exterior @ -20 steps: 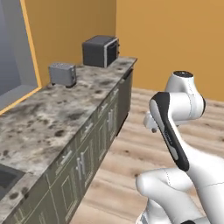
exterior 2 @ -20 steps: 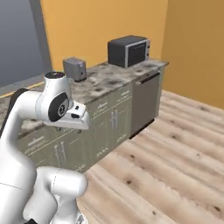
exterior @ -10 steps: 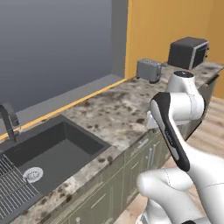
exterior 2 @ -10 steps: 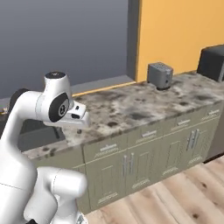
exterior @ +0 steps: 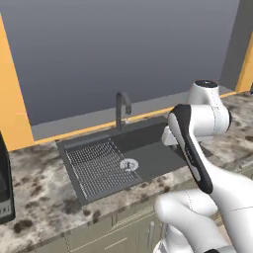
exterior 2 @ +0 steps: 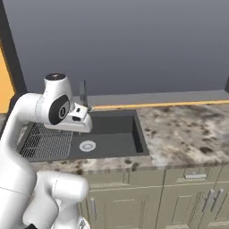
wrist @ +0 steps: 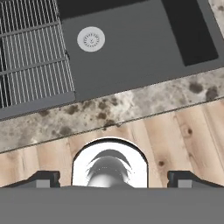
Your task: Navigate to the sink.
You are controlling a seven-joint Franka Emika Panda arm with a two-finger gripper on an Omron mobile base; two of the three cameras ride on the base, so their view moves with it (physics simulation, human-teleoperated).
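Note:
The sink point(exterior: 148, 150) is a dark grey recessed basin set in the speckled counter, straight ahead of the base. Its ribbed drainboard point(exterior: 96, 165) lies on the left, the round silver drain point(exterior: 129, 164) sits beside it, and the dark gooseneck faucet point(exterior: 121, 107) rises behind. From the right base view the sink point(exterior 2: 114, 132) lies just past the folded arm. The hand view looks down on the sink point(wrist: 131, 48), its drain point(wrist: 91, 39) and the counter's front edge. My gripper point(wrist: 113, 178) is open and holds nothing, its fingertips point(wrist: 43, 177) wide apart.
Speckled granite counter point(exterior 2: 188, 129) runs right of the basin, with grey-green cabinet doors point(exterior 2: 179, 197) below. A dark appliance point(exterior: 4, 188) stands at the left edge. A grey window panel point(exterior: 123, 54) backs the sink. Wooden floor point(wrist: 183, 131) lies in front of the counter.
The whole picture has shifted: the base has moved along the counter, so the sink is now centred ahead and the toaster and microwave are out of view. The arm's pose is unchanged.

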